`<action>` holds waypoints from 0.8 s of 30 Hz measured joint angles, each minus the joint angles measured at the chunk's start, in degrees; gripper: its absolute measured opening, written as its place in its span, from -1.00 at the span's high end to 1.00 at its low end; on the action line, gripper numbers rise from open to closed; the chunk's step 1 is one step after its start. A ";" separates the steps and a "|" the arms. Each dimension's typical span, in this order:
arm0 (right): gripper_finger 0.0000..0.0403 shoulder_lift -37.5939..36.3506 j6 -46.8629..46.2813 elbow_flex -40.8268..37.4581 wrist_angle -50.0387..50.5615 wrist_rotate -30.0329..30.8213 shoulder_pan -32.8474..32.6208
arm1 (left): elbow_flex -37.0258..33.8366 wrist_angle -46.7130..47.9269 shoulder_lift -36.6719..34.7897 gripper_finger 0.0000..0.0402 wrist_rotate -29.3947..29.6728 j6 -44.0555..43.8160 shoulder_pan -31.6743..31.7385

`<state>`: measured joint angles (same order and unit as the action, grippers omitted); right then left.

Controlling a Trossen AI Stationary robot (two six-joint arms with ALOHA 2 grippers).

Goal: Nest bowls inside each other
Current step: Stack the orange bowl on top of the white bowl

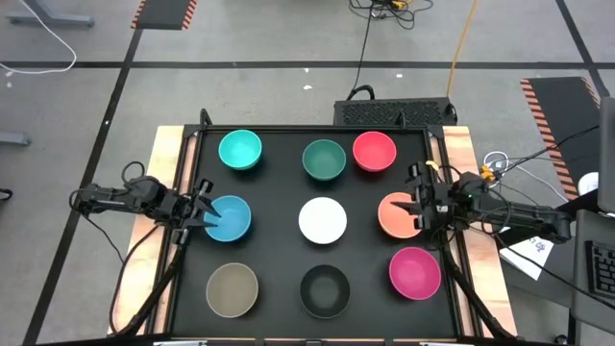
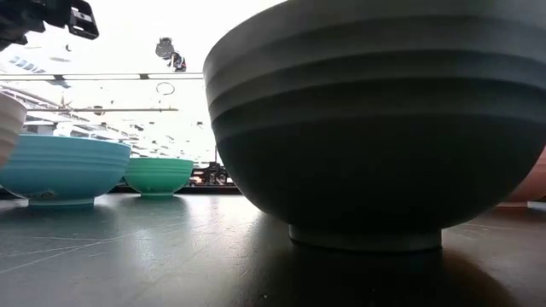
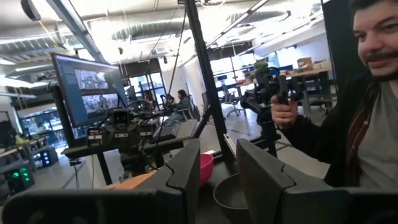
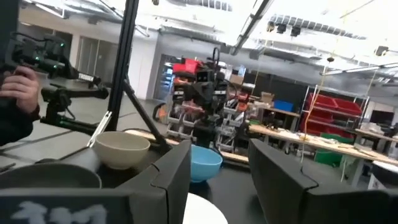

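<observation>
Nine bowls sit apart in a grid, none nested; the left gripper (image 1: 204, 212) at the blue bowl (image 1: 231, 217) and the right gripper (image 1: 419, 204) at the orange bowl (image 1: 396, 213) seem poised to grasp, fingers parted, apparently holding nothing

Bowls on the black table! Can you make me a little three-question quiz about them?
1. How many bowls sit on the table?
2. True or false: the white bowl sits in the middle of the grid.
3. Which bowl is the left claw next to: A) blue bowl, B) tan bowl, C) red-pink bowl?

Key: 1. Nine. 2. True. 3. A.
</observation>
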<state>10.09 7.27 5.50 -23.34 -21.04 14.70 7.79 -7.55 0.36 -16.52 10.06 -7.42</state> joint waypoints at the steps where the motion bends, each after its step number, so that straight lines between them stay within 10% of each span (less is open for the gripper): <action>1: 0.25 -0.03 0.02 0.00 -0.37 0.02 0.00 | 0.00 0.01 0.01 0.46 0.12 -0.30 -0.02; 24: 0.25 0.15 -3.45 0.11 -2.18 0.89 -0.04 | -0.02 0.20 0.00 0.46 0.14 -0.06 -0.01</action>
<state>10.24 3.82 5.61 -25.52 -20.15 14.66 7.77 -7.35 0.36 -16.38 10.00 -7.43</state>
